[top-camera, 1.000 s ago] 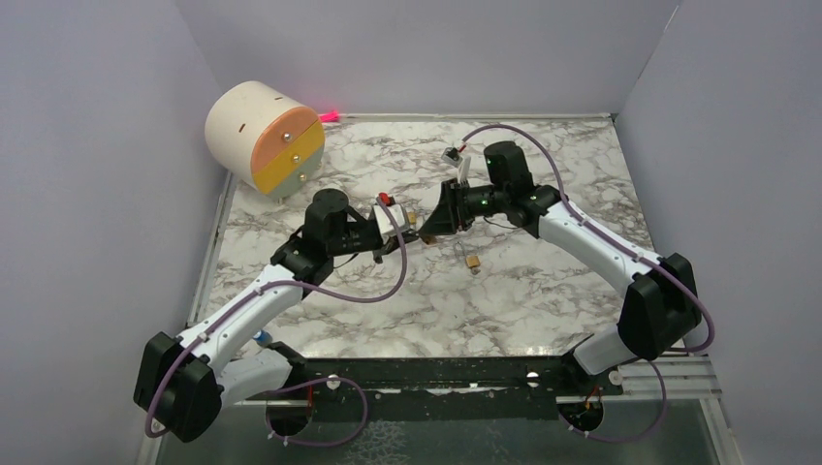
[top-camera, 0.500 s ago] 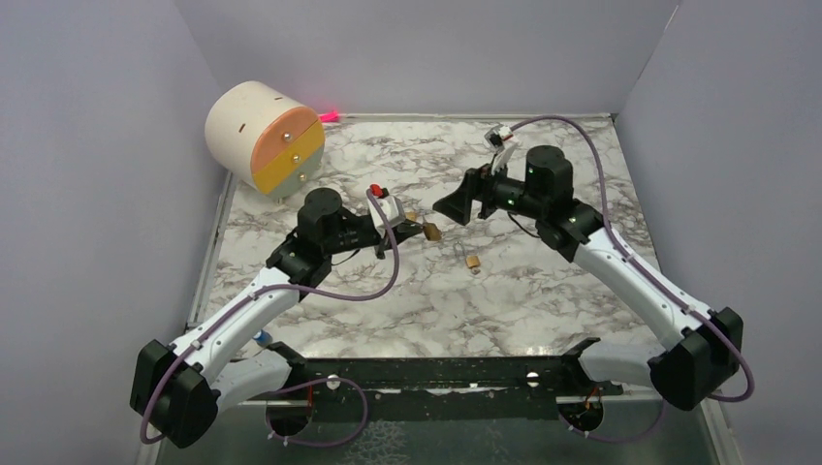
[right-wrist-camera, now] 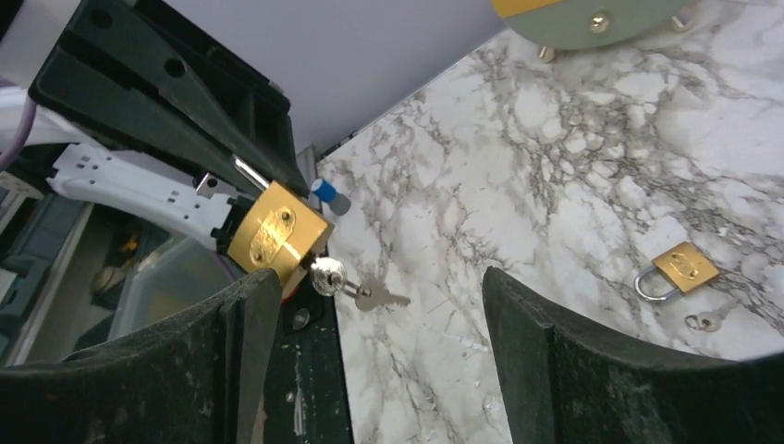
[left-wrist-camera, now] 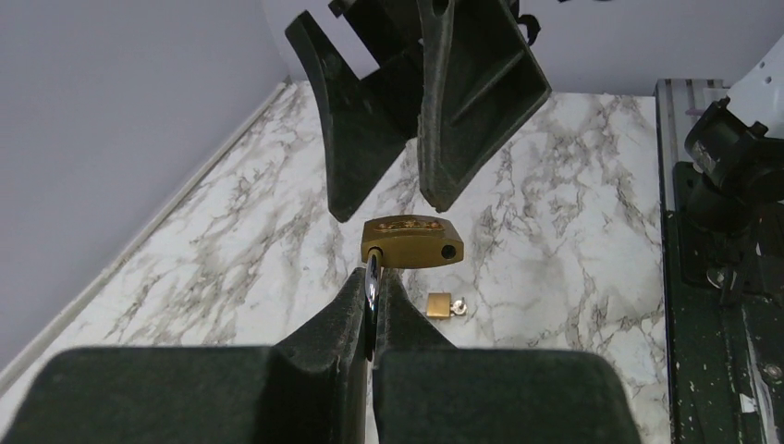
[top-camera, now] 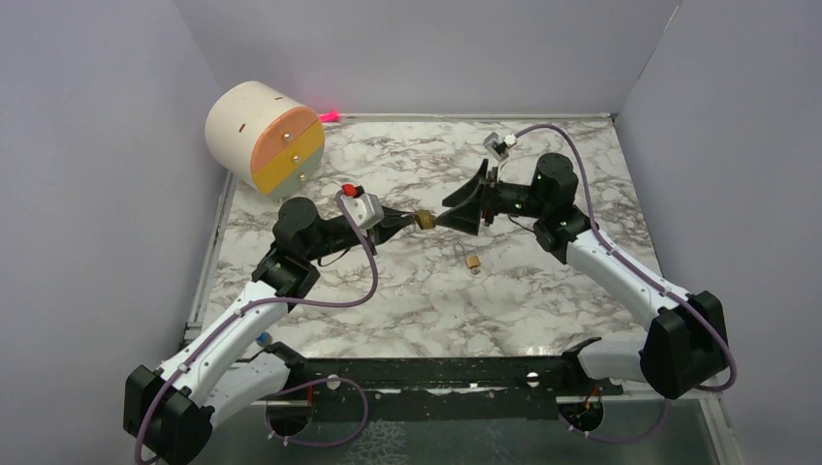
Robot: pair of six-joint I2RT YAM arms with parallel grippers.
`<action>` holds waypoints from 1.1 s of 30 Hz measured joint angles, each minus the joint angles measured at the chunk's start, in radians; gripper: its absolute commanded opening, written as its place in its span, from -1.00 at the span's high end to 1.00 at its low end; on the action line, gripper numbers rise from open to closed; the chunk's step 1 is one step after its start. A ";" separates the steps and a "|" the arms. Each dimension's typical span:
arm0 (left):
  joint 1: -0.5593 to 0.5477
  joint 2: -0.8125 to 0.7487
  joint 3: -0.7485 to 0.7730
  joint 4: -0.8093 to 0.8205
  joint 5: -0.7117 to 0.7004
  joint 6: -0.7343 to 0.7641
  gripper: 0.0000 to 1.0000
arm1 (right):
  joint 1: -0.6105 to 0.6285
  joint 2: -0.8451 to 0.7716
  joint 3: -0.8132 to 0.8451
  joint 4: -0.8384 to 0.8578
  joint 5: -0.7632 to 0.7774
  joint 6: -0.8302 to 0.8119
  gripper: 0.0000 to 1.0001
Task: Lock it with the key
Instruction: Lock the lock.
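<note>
A brass padlock (top-camera: pixel 424 221) hangs in the air over the middle of the table. My left gripper (left-wrist-camera: pixel 372 276) is shut on its silver shackle (left-wrist-camera: pixel 372 289), with the lock body (left-wrist-camera: pixel 411 242) just past the fingertips. A silver key (right-wrist-camera: pixel 327 276) sits in the padlock (right-wrist-camera: pixel 277 236), and a second key (right-wrist-camera: pixel 381 298) dangles from it. My right gripper (top-camera: pixel 463 208) faces the lock from the right. It is open, its fingers (right-wrist-camera: pixel 250 314) just short of the body and touching nothing.
A second small brass padlock (top-camera: pixel 473 262) with a key lies on the marble table (top-camera: pixel 543 291) below the grippers. A cream cylinder with coloured drawers (top-camera: pixel 264 136) stands at the back left. Grey walls close in three sides.
My right gripper let go at the padlock, opened wide, backed off to the right, then came near again. The left arm rose, still holding the padlock.
</note>
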 measured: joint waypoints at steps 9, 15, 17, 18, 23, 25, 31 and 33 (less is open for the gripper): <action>0.011 -0.032 -0.002 0.051 0.006 -0.037 1.00 | -0.005 0.104 -0.055 0.429 -0.235 0.318 -0.53; 0.011 -0.031 -0.002 0.066 0.008 -0.045 1.00 | -0.006 0.244 -0.062 0.848 -0.288 0.674 -0.34; 0.011 -0.032 -0.004 0.068 0.008 -0.045 1.00 | -0.006 0.278 -0.062 0.940 -0.294 0.766 -0.30; 0.011 -0.031 -0.006 0.070 0.008 -0.045 1.00 | -0.006 0.288 -0.062 0.969 -0.296 0.798 -0.27; 0.011 -0.031 -0.013 0.073 0.009 -0.045 1.00 | -0.006 0.294 -0.054 1.025 -0.301 0.879 -0.04; 0.011 -0.029 -0.013 0.073 0.010 -0.045 1.00 | -0.006 0.294 -0.044 1.023 -0.302 0.890 0.03; 0.011 -0.009 -0.013 0.095 0.022 -0.045 1.00 | -0.006 0.294 -0.014 0.974 -0.307 0.888 0.11; 0.011 -0.003 -0.013 0.100 0.024 -0.045 1.00 | -0.008 0.298 -0.011 0.963 -0.309 0.888 0.11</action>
